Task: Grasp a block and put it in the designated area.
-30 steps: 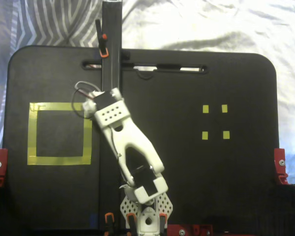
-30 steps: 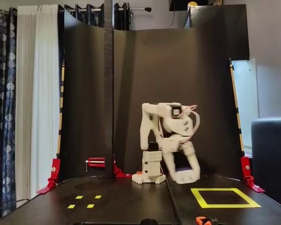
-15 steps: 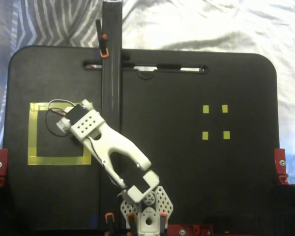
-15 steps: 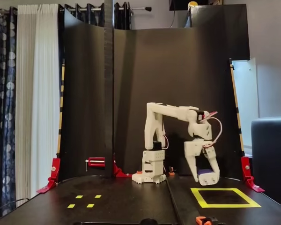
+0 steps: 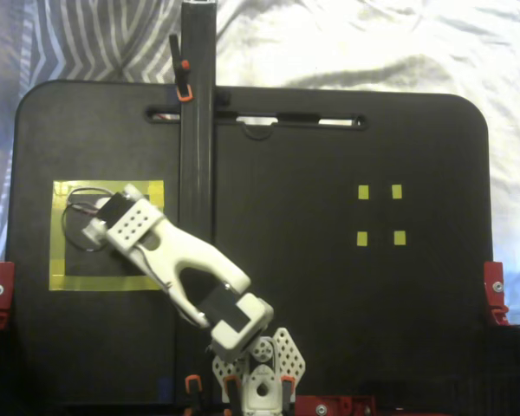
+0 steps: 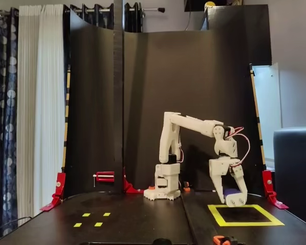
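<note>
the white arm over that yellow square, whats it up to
The white arm is carrying a small dark blue block in its gripper and has it low at the far edge of the large yellow-taped square, seen from the side-on fixed view. From the top-down fixed view the wrist sits over that square and hides the block. The block is not released yet; whether it touches the board cannot be told.
</note>
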